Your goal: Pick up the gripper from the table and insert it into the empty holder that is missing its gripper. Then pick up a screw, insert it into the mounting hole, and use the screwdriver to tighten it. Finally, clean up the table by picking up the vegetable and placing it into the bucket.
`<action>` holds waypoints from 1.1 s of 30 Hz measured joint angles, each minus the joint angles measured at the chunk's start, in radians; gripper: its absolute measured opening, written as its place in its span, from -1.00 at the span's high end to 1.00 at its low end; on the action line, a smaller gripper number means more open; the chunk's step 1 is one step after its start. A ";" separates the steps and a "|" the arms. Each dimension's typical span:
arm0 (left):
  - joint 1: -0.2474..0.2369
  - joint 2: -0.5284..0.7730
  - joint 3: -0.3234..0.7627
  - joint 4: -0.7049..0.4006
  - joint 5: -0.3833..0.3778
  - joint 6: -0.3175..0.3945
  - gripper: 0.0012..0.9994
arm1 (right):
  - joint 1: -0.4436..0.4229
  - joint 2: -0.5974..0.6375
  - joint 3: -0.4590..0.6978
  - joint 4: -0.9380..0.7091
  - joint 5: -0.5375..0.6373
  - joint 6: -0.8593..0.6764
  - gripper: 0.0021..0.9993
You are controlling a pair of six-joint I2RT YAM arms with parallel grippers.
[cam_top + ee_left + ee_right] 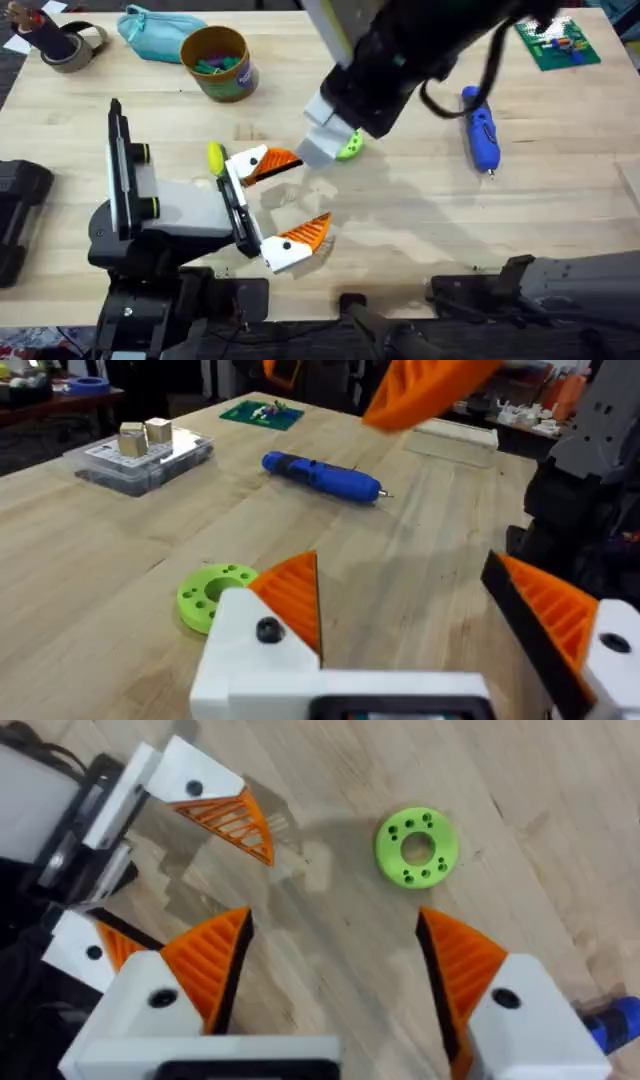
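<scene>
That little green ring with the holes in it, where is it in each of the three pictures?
Overhead: green ring at table centre, partly under the right hand.
Left wrist: lying flat, nearer than the screwdriver.
Right wrist: beyond the orange fingertips.
Shared landmark: the blue screwdriver.

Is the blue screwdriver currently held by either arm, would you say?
No, the screwdriver lies flat on the table, apart from both grippers.

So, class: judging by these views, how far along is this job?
Nothing looks done. The screwdriver lies untouched on the table, and the bucket stands at the far side. Both the left gripper and right gripper are open and empty, the right one above a green ring. Every step remains.
</scene>
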 joint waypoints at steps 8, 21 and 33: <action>0.000 0.000 0.000 0.000 0.000 0.000 -0.98 | -0.001 0.004 -0.037 0.031 0.000 0.000 -0.98; 0.000 0.000 0.000 0.000 0.000 0.000 -0.98 | -0.001 0.004 -0.037 0.025 -0.006 -0.006 -0.98; 0.000 0.000 0.000 0.000 0.000 0.000 -0.98 | -0.002 0.004 -0.037 -0.038 -0.217 -0.166 -0.98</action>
